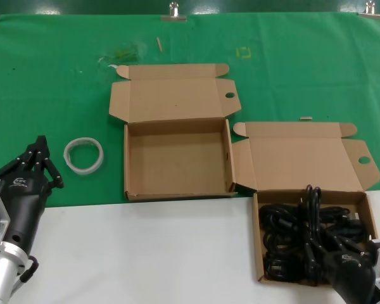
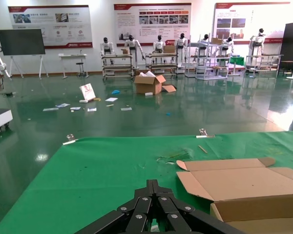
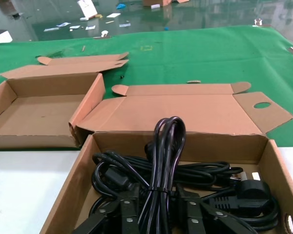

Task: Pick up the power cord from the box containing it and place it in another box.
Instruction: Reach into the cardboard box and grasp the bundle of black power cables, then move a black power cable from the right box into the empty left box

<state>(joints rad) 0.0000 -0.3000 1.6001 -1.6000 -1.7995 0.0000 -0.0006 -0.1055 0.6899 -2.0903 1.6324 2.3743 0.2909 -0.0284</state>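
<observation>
The power cord (image 1: pixel 313 209) is a thin black bundle standing up out of a tangle of black cords in the box containing it (image 1: pixel 258 240), at the front right. In the right wrist view the bundle (image 3: pixel 167 146) rises between the fingers (image 3: pixel 129 207) of my right gripper (image 3: pixel 161 202), which is closing on it low in the box (image 3: pixel 185 141). My right gripper (image 1: pixel 320 256) reaches in from the near side. Another box (image 1: pixel 177 161) lies open and empty to the left (image 3: pixel 39 114). My left gripper (image 1: pixel 41 152) is parked shut at the far left (image 2: pixel 153 184).
A white tape ring (image 1: pixel 83 154) lies on the green cloth between my left gripper and the empty box. Both box lids (image 1: pixel 171 95) stand open toward the far side. Metal clips (image 1: pixel 174 11) hold the cloth's far edge. White tabletop (image 1: pixel 145 253) fills the front.
</observation>
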